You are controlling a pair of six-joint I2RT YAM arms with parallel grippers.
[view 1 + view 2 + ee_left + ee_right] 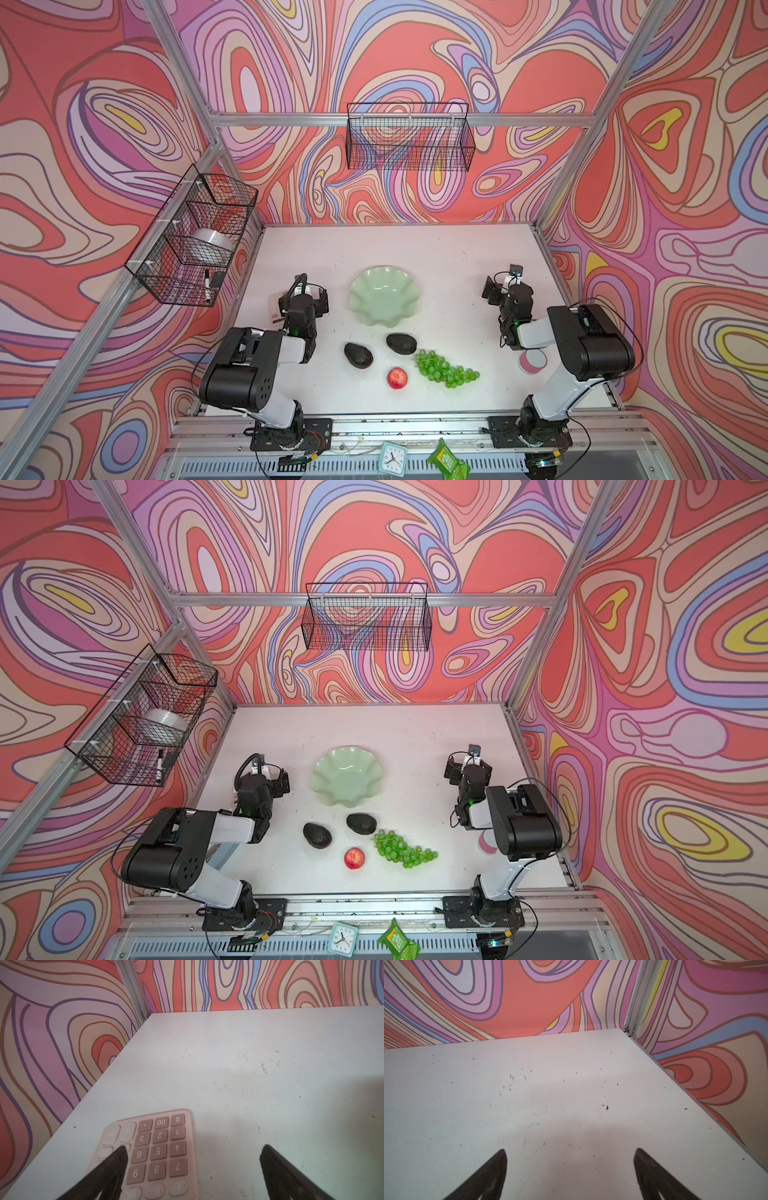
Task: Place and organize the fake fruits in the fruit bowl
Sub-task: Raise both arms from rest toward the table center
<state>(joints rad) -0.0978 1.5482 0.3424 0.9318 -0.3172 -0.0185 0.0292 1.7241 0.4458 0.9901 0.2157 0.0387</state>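
The scuffed white counter (415, 249) sat enclosed by walls (415, 62) of swirling red, pink and lilac. The left end effector (194, 1147) stood spread wide and empty above a pink calculator (158, 1151). The right end effector (570, 1149) gaped wide, empty, over bare counter. Between them lay the empty fruit bowl (384, 299). Back toward the arm bases from both lay one avocado (358, 355), a second avocado (401, 343), the apple (397, 377) and the grapes (444, 369).

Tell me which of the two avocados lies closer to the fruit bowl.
The avocado beside the grapes. The other avocado lies farther from the fruit bowl, away from the grapes.
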